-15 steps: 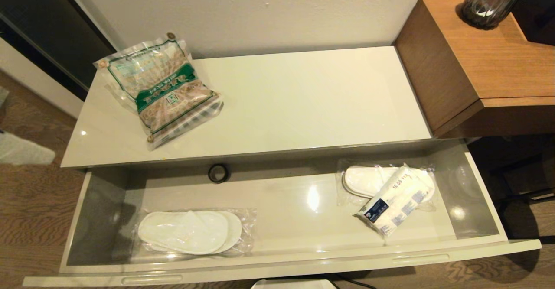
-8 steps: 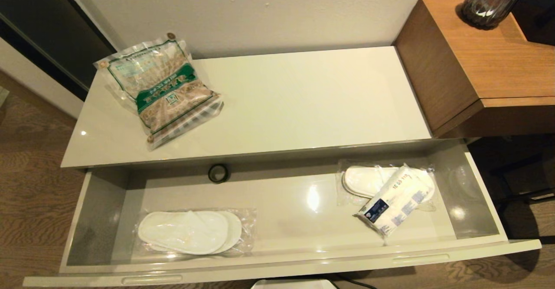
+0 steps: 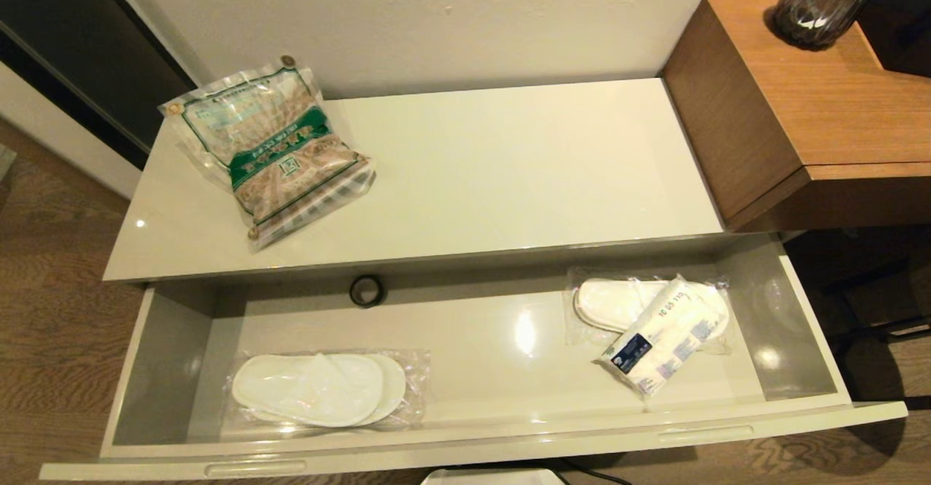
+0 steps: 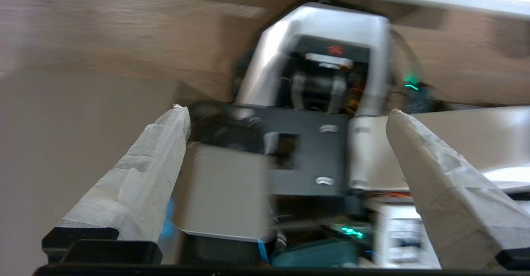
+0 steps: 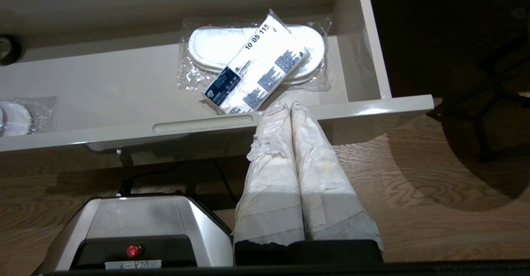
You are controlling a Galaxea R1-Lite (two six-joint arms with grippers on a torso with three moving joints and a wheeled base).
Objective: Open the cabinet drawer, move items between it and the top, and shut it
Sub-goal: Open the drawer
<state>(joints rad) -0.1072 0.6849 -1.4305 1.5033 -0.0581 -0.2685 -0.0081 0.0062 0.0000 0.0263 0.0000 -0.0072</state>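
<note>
The cream drawer (image 3: 822,416) stands pulled fully out below the glossy cabinet top (image 3: 509,165). The white tissue pack (image 3: 665,343) with a dark blue label lies at the drawer's right end, on top of wrapped slippers, and the tissue pack (image 5: 256,71) also shows in the right wrist view. The clear snack bag (image 3: 273,147) with a green band rests on the top's left part. My right gripper (image 5: 287,107) is shut and empty, low in front of the drawer front (image 5: 372,112). My left gripper (image 4: 287,114) is open and empty, pointing at my own base; neither arm shows in the head view.
Two pairs of plastic-wrapped white slippers lie in the drawer, one at left (image 3: 320,390) and one at right (image 3: 618,303). A black tape roll (image 3: 366,290) sits at the drawer's back. A taller brown wooden desk (image 3: 822,107) with a dark glass vase (image 3: 822,1) adjoins at right.
A pale shape at the left edge of the head view has left the picture. The drawer and the items have not moved.
</note>
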